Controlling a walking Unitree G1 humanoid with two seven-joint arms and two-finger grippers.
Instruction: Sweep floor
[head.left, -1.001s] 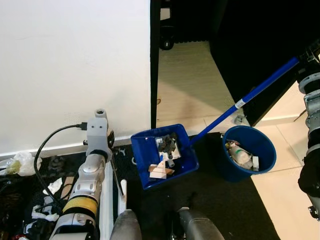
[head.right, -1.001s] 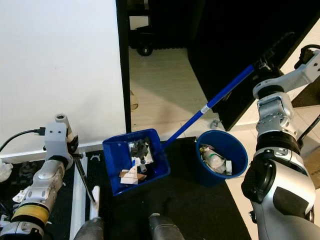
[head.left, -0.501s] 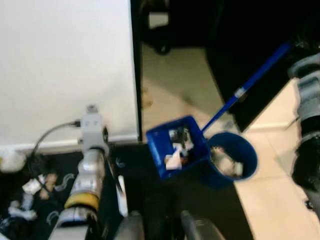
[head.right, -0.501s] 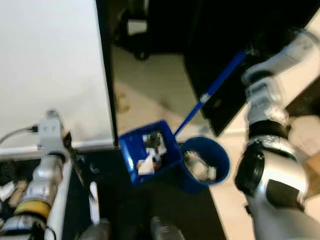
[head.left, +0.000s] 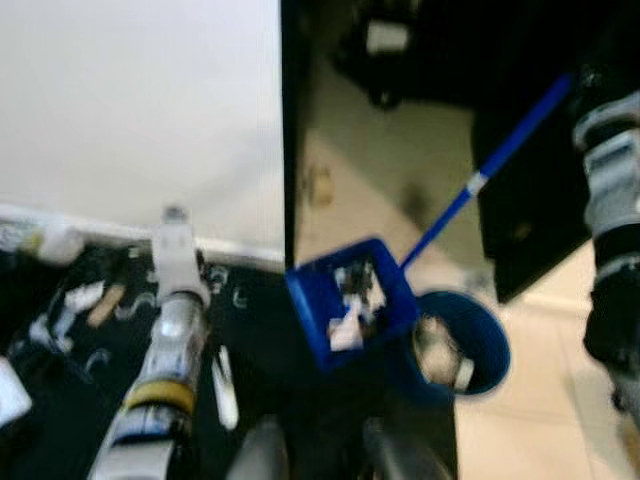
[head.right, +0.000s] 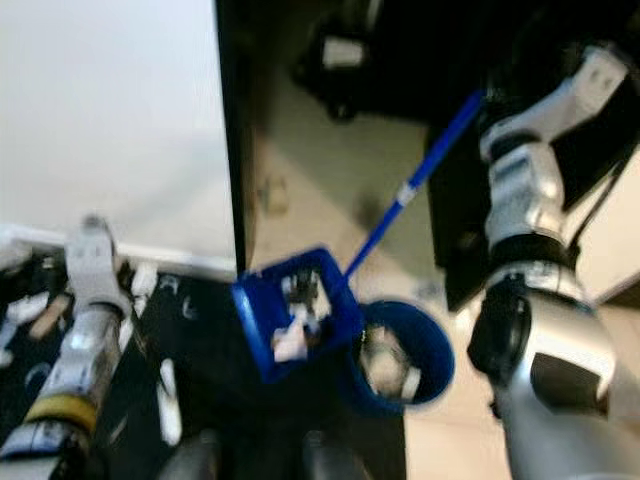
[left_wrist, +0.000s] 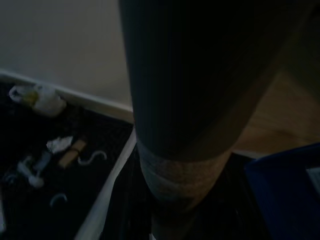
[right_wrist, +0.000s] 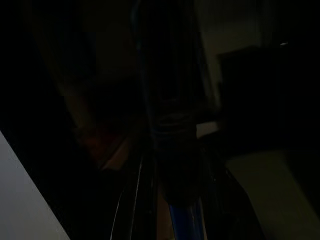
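Left eye view, blurred: blue dustpan (head.left: 350, 312), full of scraps, hangs just beside the blue bin (head.left: 462, 345). Its long handle (head.left: 487, 166) rises toward the right gripper (head.right: 487, 92); grasp unclear. No writing is legible.

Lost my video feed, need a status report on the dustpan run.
Right gripper on blue handle, fingers unseen. Loaded dustpan raised beside blue bin. Litter on dark mat by left arm.

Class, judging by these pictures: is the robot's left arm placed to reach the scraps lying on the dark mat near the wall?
Probably yes. The left arm stretches over the dark mat, and the scraps lie just beside it, with a white strip between. The blur hides its gripper.
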